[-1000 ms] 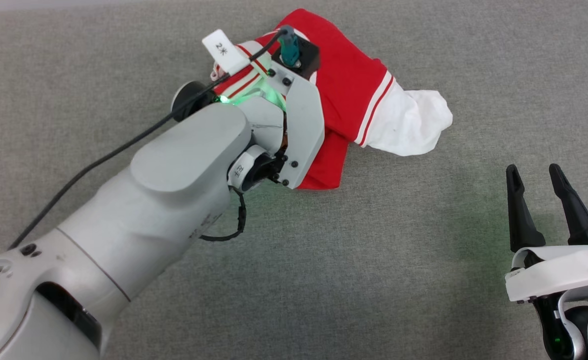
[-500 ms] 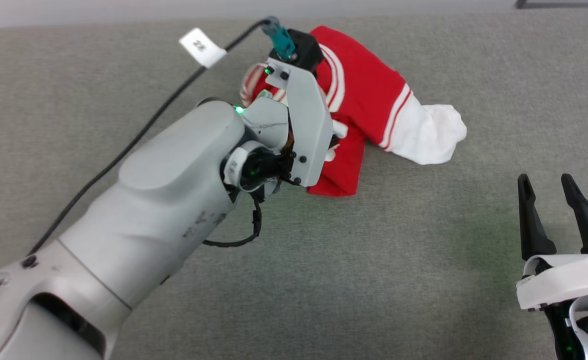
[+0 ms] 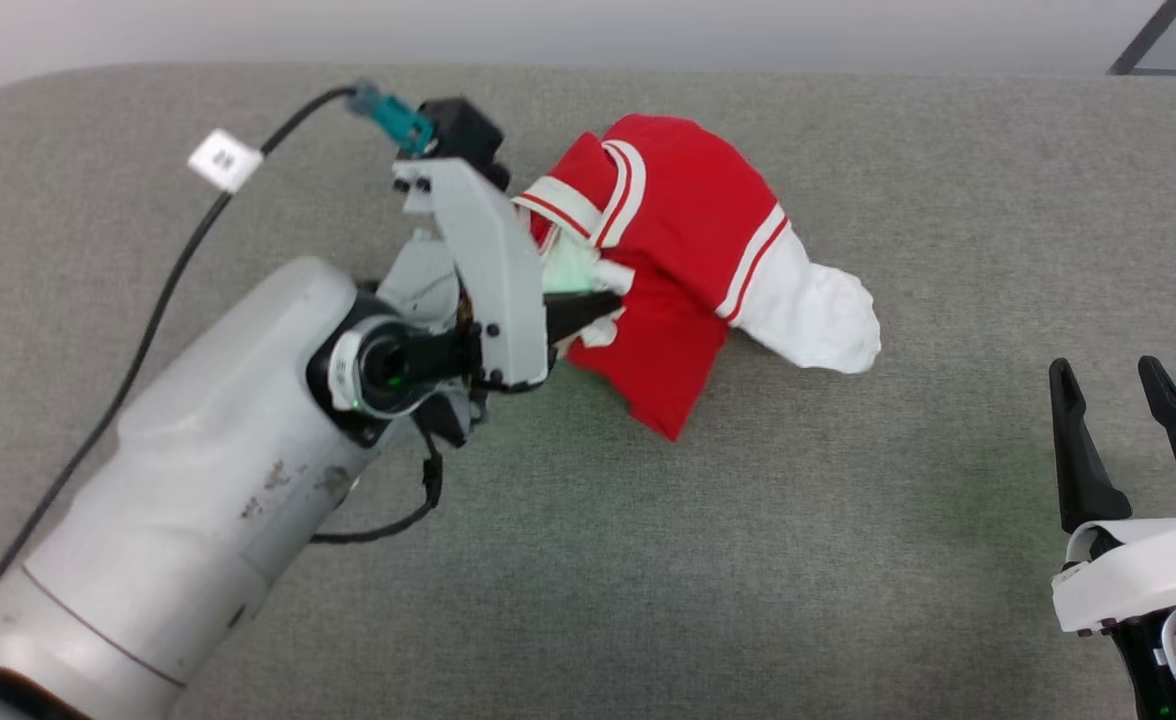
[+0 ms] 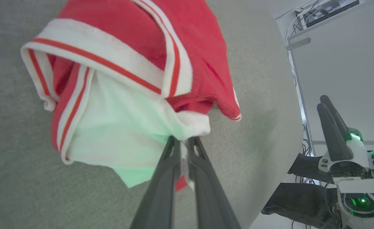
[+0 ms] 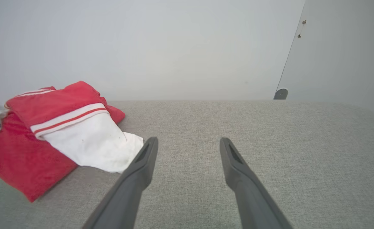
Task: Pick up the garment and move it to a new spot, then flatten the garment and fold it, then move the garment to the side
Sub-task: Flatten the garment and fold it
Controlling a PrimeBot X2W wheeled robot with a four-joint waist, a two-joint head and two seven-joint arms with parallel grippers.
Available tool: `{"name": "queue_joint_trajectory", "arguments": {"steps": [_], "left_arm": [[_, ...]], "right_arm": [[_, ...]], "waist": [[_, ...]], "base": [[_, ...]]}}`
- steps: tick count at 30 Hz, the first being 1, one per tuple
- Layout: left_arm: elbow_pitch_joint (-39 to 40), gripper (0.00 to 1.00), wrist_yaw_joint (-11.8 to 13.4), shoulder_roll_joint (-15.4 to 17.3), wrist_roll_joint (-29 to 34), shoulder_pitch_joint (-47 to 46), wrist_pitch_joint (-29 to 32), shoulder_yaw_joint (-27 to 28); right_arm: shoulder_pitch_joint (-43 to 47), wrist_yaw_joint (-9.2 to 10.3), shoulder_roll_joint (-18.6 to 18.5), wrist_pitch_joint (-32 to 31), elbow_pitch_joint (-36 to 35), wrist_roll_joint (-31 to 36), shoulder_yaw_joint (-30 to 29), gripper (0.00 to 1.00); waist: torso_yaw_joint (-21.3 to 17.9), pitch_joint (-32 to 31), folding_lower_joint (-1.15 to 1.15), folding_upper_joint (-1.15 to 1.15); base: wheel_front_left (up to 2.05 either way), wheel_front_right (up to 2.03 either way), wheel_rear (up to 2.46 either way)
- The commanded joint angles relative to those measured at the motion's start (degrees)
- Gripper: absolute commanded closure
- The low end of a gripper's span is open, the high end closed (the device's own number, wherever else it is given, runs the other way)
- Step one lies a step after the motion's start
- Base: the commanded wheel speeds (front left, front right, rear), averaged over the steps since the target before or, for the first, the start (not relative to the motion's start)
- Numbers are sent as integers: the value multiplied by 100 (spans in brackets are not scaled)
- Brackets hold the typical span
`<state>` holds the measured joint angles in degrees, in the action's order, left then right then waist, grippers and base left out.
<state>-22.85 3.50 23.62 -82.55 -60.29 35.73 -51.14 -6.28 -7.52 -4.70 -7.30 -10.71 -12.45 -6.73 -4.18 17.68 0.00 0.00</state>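
Where garment (image 5: 24, 159) rests, grey cloth (image 5: 269, 133) stretches toward wall (image 5: 142, 47).

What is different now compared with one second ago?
The left gripper has shut its fingers on a white fold of the bright red jersey shirt with white sleeves and drawn back off it, lifting that edge. The head view itself also shifted. The right gripper stays open, apart from the shirt, above the grey cloth surface.
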Motion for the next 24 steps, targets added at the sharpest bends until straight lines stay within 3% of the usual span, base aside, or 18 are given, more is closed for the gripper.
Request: {"name": "queue_joint_trajectory", "arguments": {"steps": [1,6,8,9,10,11,16,24], "left_arm": [[-44,100,-35,-15,-23,109,-30,-3],[-366,100,-211,-73,86,275,-92,-151],[-505,91,-279,-102,169,234,-110,-216],[-560,77,-320,-99,229,190,-135,-241],[-606,55,-344,-95,273,148,-153,-252],[-635,4,-377,-75,318,106,-168,-273],[-508,0,-448,109,527,-52,-25,-402],[29,0,-161,303,747,-125,161,-555]], "right_arm": [[8,6,-25,-15,-34,13,6,0],[-95,6,-55,-67,-116,10,39,0],[-118,6,-59,-76,-129,12,35,0],[-122,6,-59,-73,-135,15,34,0],[-117,6,-55,-67,-136,20,33,0],[-107,6,-49,-59,-133,25,30,0],[-21,6,-4,-25,-68,24,1,0],[-22,6,48,24,-4,-7,65,0]], "waist": [[24,48,0,0],[3,162,0,0],[-8,189,0,0],[-12,199,0,0],[-15,206,0,0],[-17,208,0,0],[8,156,0,0],[29,123,0,0]], "base": [[0,0,0],[0,0,0],[0,0,0],[0,0,0],[0,0,0],[0,0,0],[0,0,0],[0,0,0]]}}
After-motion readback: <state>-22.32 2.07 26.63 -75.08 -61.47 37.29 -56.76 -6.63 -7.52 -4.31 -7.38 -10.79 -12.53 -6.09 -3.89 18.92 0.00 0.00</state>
